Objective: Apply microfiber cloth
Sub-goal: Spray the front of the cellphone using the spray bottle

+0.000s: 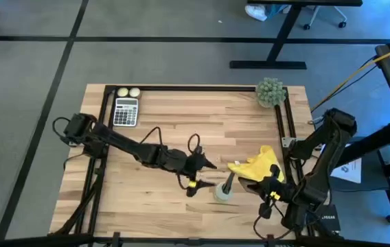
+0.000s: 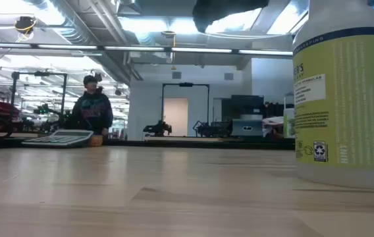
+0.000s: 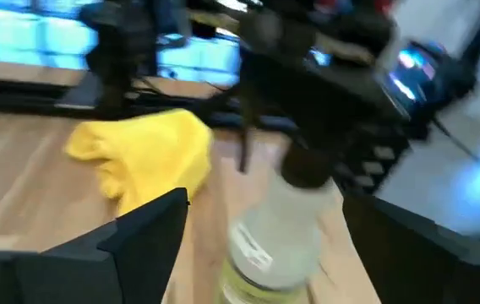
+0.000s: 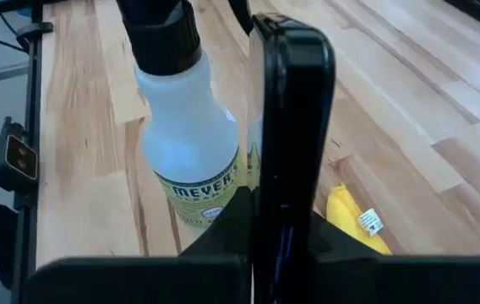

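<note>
- Locate the microfiber cloth (image 1: 257,167) at the 4 o'clock area of the wooden table (image 1: 181,123). It lies bunched and wrinkled, just at 2 o'clock of the spray bottle (image 1: 224,190).
- Note the spray bottle stands upright near the table's 6 o'clock edge; its label reads "MEYER'S" in the right wrist view.
- Check the left gripper (image 1: 207,173): it sits just at 9 o'clock of the spray bottle, fingers spread wide with the bottle showing between them in the left wrist view. It grips nothing.
- Check the right gripper (image 4: 286,245): it is closed on a black smartphone (image 4: 291,127), holding it on edge beside the bottle and above the cloth.
- Observe a calculator (image 1: 125,112) at the table's 10 o'clock corner, with two pale balls (image 1: 128,92) just beyond it.
- Observe a green plant-like ball (image 1: 271,92) at the 1 o'clock corner.
- Note a person (image 2: 93,108) stands in the room beyond the table.
</note>
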{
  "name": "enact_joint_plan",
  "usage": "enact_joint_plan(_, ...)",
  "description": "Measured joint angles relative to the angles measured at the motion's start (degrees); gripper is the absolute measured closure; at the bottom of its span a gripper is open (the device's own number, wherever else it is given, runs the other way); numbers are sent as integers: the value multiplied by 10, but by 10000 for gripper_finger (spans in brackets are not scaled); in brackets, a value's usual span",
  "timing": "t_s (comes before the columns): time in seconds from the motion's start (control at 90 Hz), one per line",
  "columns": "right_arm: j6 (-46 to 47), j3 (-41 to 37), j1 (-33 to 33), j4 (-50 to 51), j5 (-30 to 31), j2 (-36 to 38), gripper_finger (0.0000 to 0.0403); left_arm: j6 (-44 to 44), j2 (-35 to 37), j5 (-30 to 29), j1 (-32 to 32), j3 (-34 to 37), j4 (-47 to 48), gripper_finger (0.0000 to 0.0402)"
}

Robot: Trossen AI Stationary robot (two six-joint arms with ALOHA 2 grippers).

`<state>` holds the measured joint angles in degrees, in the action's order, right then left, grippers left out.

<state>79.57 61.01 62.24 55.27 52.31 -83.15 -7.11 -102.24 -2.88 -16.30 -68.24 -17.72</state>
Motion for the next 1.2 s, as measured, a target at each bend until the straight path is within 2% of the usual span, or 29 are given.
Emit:
enact_joint_plan(0.078,0,0,0,-17,4,0,400,19,-15,22,0,0,-25,100)
enact_joint_plan(0.178,-1,0,0,-34,13,0,400,33,-28,22,2,0,-71,100)
enact_joint_plan(0.389,-3,0,0,-33,21,-1,400,46,-29,29,11,0,-94,100)
enact_joint_plan(0.533,-8,0,-20,-35,32,-1,400,65,-41,39,11,0,-125,100)
enact_joint_plan(0.644,-47,0,-39,-57,27,-1,400,79,-64,44,14,0,-171,100)
enact_joint_plan(0.811,-92,0,-54,-89,18,-1,400,71,-71,39,22,0,-186,100)
enact_joint_plan(1.056,-94,0,-55,-90,21,-1,400,47,-71,47,22,0,-211,100)
enact_joint_plan(1.2,-94,0,-58,-92,21,-4,400,37,-71,20,9,0,-209,100)
